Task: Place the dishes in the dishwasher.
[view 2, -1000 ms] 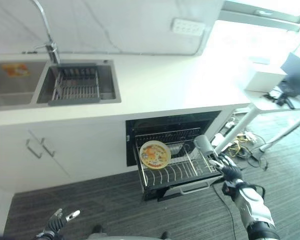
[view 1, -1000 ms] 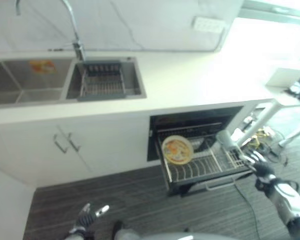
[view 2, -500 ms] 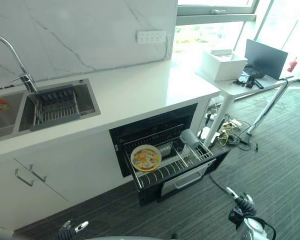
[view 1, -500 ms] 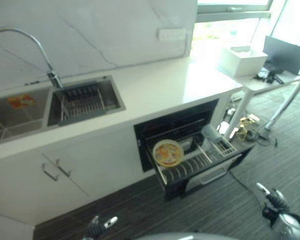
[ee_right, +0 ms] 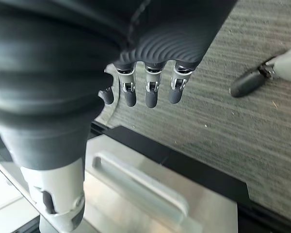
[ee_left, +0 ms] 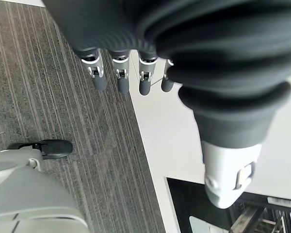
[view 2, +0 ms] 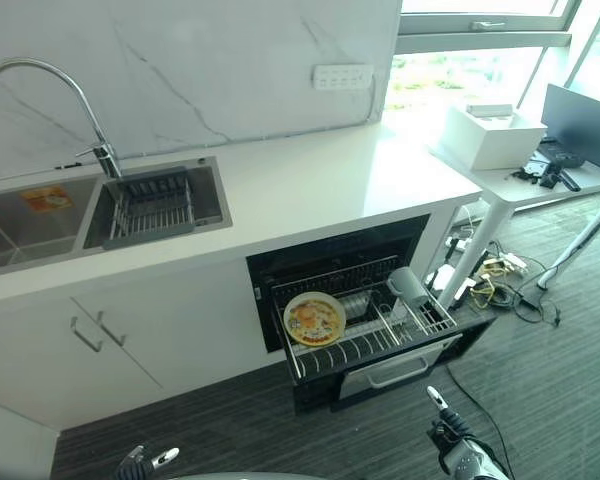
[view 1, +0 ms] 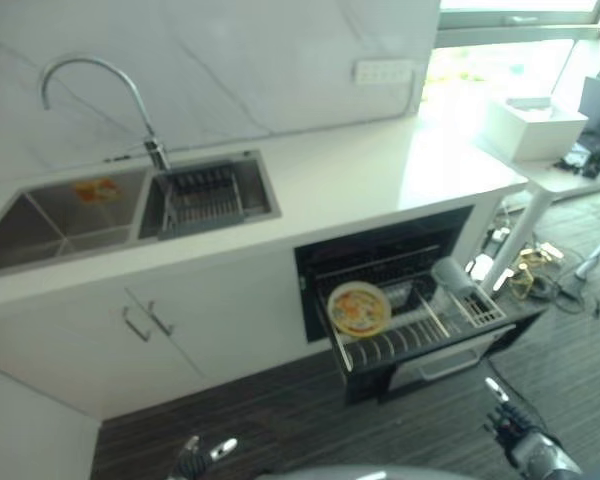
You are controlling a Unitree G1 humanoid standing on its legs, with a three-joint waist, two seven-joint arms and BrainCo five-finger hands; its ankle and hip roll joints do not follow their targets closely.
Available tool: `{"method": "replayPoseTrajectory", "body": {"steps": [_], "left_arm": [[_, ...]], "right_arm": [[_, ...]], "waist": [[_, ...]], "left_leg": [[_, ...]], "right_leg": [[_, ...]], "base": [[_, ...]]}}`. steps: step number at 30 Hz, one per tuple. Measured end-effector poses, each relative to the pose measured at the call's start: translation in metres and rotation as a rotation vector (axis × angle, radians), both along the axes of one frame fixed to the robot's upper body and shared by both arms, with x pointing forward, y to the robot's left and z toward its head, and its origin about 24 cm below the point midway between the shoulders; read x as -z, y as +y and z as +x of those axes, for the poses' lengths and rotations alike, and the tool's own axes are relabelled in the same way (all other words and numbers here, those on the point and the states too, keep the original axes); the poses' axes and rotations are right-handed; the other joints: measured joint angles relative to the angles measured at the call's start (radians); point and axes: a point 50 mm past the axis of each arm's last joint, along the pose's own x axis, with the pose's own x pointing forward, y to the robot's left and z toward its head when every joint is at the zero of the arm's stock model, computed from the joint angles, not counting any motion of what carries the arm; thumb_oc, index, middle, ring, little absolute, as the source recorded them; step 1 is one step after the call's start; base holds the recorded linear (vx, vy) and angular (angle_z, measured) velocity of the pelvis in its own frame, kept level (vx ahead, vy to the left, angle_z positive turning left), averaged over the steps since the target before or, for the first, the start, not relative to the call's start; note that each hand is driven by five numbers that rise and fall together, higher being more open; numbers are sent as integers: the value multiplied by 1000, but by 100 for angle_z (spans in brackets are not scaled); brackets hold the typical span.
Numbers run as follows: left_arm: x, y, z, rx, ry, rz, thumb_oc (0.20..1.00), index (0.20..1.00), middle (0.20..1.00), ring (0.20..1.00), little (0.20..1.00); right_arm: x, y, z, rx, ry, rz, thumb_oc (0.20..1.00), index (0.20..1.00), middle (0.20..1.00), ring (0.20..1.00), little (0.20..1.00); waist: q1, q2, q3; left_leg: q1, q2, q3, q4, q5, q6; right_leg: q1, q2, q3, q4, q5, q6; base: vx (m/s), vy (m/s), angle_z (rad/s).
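— Pulled back from the dishwasher rack (view 2: 370, 335), right hand (view 2: 442, 430); hung low over the carpet in front of it, fingers straight and apart, empty.

— And the dishes?

— Stood upright in that rack: yellow plate (view 2: 314, 318) at its left, grey cup (view 2: 408, 286) at its right. Seen from the right wrist: dishwasher door handle (ee_right: 140, 182). Left hand (view 1: 202, 455) low, away from the rack, fingers loose.

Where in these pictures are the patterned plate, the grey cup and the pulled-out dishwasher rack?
patterned plate (view 2: 314, 319), right eye view, middle of its face.
grey cup (view 2: 409, 285), right eye view, its side.
dishwasher rack (view 2: 365, 352), right eye view, front wire rim.
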Motion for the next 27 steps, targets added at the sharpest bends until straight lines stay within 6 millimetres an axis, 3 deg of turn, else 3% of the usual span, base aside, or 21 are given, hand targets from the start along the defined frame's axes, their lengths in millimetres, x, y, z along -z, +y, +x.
{"method": "replayPoseTrajectory", "body": {"steps": [5,6,8,11,13,16,18,19,22,27], "left_arm": [[-2,7,-4,17,13,8,1000,1000,1000,1000,1000],[-1,6,-6,31,21,5,1000,1000,1000,1000,1000],[0,0,-5,75,31,-7,1000,1000,1000,1000,1000],[1,-7,-4,80,20,-21,1000,1000,1000,1000,1000],[3,-16,-5,74,8,-46,1000,1000,1000,1000,1000],[6,-25,-13,72,26,-72,1000,1000,1000,1000,1000],[8,-34,-21,51,31,-105,1000,1000,1000,1000,1000],[7,-40,-20,50,11,-124,1000,1000,1000,1000,1000],[8,-57,-20,85,2,-166,1000,1000,1000,1000,1000],[10,-62,-35,76,31,-189,1000,1000,1000,1000,1000]], "right_arm": [[1,-4,3,21,16,-1,1000,1000,1000,1000,1000],[-1,-6,6,26,8,-2,1000,1000,1000,1000,1000],[-14,-19,22,30,-42,-33,1000,1000,1000,1000,1000],[-43,-48,49,27,-98,-127,1000,1000,1000,1000,1000],[-63,-68,57,25,-138,-187,1000,1000,1000,1000,1000],[-78,-82,63,31,-170,-230,1000,1000,1000,1000,1000],[-97,-91,77,7,-223,-282,1000,1000,1000,1000,1000],[-113,-102,84,-8,-237,-337,1000,1000,1000,1000,1000],[-130,-119,83,-28,-223,-415,1000,1000,1000,1000,1000],[-146,-121,96,-57,-246,-451,1000,1000,1000,1000,1000]], "waist": [[33,36,6],[41,59,10],[46,75,21],[42,130,54],[31,154,81],[31,173,87],[33,215,94],[41,255,107],[42,311,115],[62,319,121]], "left_leg": [[-7,-7,-27,0,-1,1],[-16,-12,-28,0,1,3],[-40,-29,-34,0,11,14],[-77,-77,-48,0,32,34],[-88,-123,-48,0,30,48],[-87,-165,-47,0,25,70],[-92,-189,-48,0,26,79],[-96,-196,-46,0,26,80],[-108,-209,-51,0,34,89],[-105,-255,-75,1,55,97]], "right_leg": [[19,-12,-38,0,-10,9],[17,-14,-43,0,-10,11],[10,-36,-67,0,-11,14],[-16,-84,-90,0,10,24],[-18,-132,-91,0,16,46],[-14,-180,-91,0,13,77],[-14,-204,-93,0,14,88],[-12,-211,-101,0,15,88],[1,-228,-144,0,17,92],[35,-269,-179,6,22,110]], "base": [[53,-13,22],[-85,57,19],[-116,115,33],[-51,274,24],[18,302,16],[24,239,8],[32,293,13],[45,304,25],[56,152,37],[94,113,22]]}}
